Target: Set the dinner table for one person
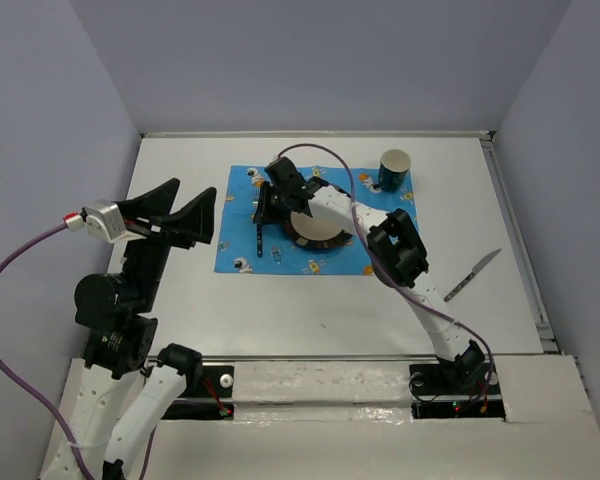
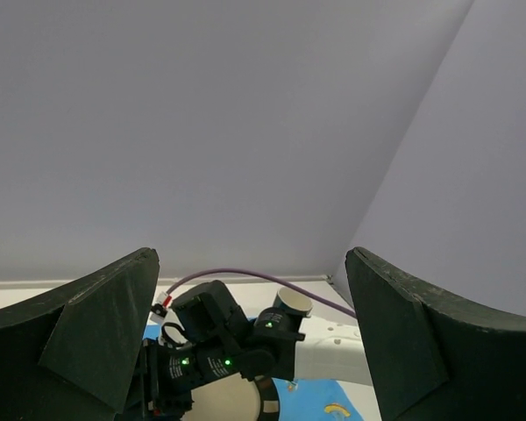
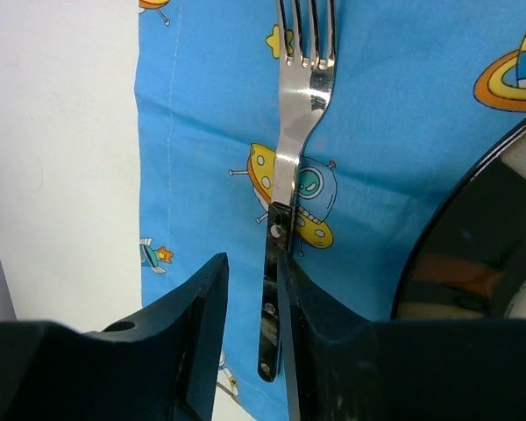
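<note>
A fork [image 3: 289,175] with a black handle lies on the blue space-print mat [image 3: 202,114], left of the dark-rimmed plate [image 3: 482,254]. My right gripper [image 3: 252,263] is low over the handle with its jaws a little apart. The handle lies against the right finger, with a gap to the left finger. From above, the right gripper [image 1: 263,205] is at the mat's left part, with the fork [image 1: 259,240] below it and the plate [image 1: 318,232] beside it. My left gripper [image 1: 192,205] is open, empty and raised over the white dinner table [image 1: 310,310] at the left.
A dark cup [image 1: 394,168] stands at the mat's far right corner. A knife [image 1: 473,275] lies on the bare table to the right of the mat. The right arm [image 1: 410,270] reaches across the mat's right side.
</note>
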